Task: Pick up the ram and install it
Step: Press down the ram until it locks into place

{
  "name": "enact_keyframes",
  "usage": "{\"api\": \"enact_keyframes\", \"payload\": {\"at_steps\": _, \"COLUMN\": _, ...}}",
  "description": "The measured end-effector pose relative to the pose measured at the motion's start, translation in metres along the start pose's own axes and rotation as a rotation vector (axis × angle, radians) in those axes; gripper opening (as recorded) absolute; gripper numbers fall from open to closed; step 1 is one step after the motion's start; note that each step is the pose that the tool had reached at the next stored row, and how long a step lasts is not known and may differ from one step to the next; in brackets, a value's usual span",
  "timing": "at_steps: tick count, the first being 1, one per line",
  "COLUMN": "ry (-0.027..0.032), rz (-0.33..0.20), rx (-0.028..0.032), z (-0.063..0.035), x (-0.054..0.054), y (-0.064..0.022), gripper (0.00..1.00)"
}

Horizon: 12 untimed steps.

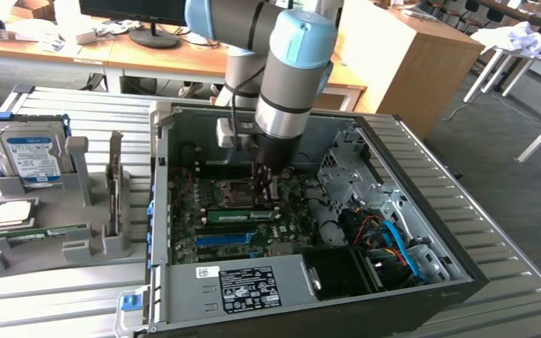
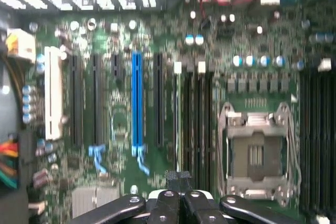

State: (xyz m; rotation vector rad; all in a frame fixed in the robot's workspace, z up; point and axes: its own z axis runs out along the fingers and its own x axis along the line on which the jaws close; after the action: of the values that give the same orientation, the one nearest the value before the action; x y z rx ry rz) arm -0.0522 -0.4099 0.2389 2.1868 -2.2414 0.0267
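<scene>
I have the one arm reaching down into the open computer case (image 1: 163, 211), with the gripper (image 1: 263, 179) low over the motherboard (image 1: 242, 211). In the wrist view the gripper (image 2: 179, 178) has its two dark fingers pressed together with nothing between them, the tips hanging just above the board beside the memory slots.

I count one ram stick (image 1: 239, 215) inside the case: a narrow green strip seated crosswise on the motherboard, just below the empty square processor socket (image 1: 233, 190) as the exterior view shows it. The gripper is near that stick, slightly above it and toward the exterior view's right. From the wrist I see one processor socket (image 2: 255, 153), one blue expansion slot (image 2: 137, 100), one white slot (image 2: 54, 94) and several black ones side by side.

Outside the case, on the exterior view's left, one grey holder (image 1: 54, 211) sits on the slatted table (image 1: 54, 289). It carries one upright hard drive (image 1: 34, 156) with a blue label, one square silver processor chip (image 1: 15, 213) and one more green ram stick (image 1: 37, 234) lying flat near its front. One black power supply (image 1: 346, 271) sits in the case's near corner, with blue and orange cables (image 1: 393, 243) beside it.
</scene>
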Motion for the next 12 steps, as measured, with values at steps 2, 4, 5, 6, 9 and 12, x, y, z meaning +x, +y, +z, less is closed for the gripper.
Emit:
{"api": "enact_keyframes", "payload": {"at_steps": 2, "ry": -0.0001, "rz": 0.0, "rx": 0.0044, "z": -0.0001, "x": 0.0, "y": 0.009, "gripper": 0.1}}
{"api": "enact_keyframes", "payload": {"at_steps": 4, "ry": -0.0003, "rz": 0.0, "rx": 0.0085, "z": -0.0001, "x": 0.0, "y": 0.0179, "gripper": 0.1}}
{"api": "enact_keyframes", "payload": {"at_steps": 5, "ry": -0.0004, "rz": 0.0, "rx": 0.0104, "z": -0.0001, "x": 0.001, "y": 0.0225, "gripper": 0.1}}
{"api": "enact_keyframes", "payload": {"at_steps": 6, "ry": -0.0009, "rz": 0.0, "rx": 0.0121, "z": 0.0, "x": 0.001, "y": 0.0272, "gripper": 0.1}}
{"api": "enact_keyframes", "payload": {"at_steps": 9, "ry": -0.0015, "rz": 0.0, "rx": 0.0167, "z": 0.0007, "x": 0.001, "y": 0.0407, "gripper": 0.1}}
{"api": "enact_keyframes", "payload": {"at_steps": 12, "ry": -0.0016, "rz": 0.0, "rx": 0.0195, "z": 0.0016, "x": 0.001, "y": 0.0542, "gripper": 0.1}}
